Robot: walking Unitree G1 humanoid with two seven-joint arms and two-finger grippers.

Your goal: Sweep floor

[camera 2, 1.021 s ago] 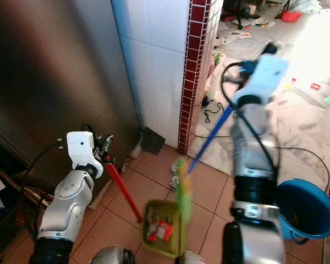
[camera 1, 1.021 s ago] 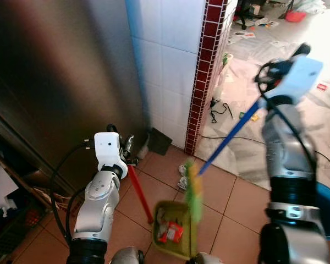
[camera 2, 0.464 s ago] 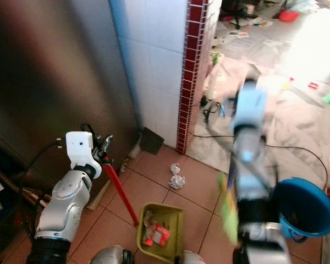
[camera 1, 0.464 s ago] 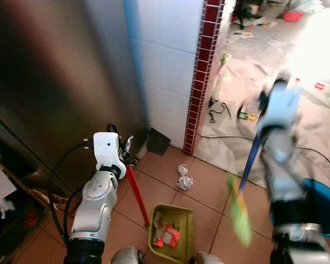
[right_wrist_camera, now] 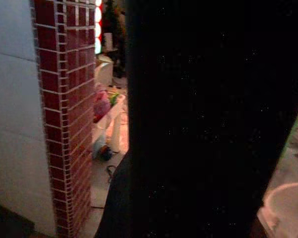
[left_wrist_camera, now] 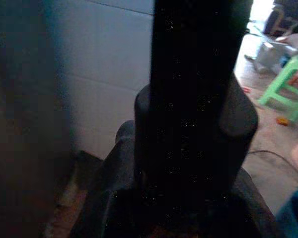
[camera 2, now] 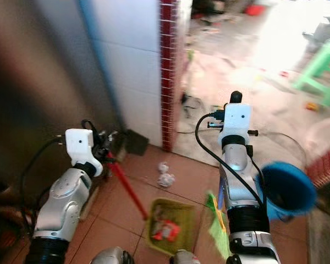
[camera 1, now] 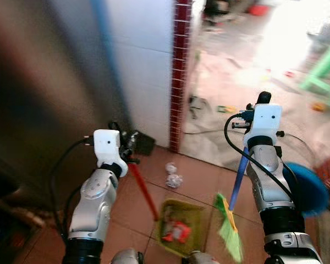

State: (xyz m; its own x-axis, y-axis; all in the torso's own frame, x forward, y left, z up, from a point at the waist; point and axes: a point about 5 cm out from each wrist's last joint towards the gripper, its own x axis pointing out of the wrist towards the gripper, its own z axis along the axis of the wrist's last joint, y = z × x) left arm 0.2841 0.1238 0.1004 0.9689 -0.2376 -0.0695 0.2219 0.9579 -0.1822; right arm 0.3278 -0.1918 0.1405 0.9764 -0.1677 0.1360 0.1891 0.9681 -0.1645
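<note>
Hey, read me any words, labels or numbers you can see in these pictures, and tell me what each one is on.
There is no text that can be read.
Red packet in the green dustpan: any print is too blurred to read.
Litter on the far floor: too small and blurred to read.
White camera housings on both wrists: no markings visible.

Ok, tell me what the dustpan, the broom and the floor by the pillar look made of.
Dustpan: likely plastic, matte olive-green moulded tray on a red handle.
Broom: bright green bristles, probably synthetic; blue stick, plastic or painted metal, blur leaves it open.
Floor: terracotta-coloured tiles with visible grout lines, probably ceramic.
Pillar: small, apparently glazed dark-red tiles.
</note>
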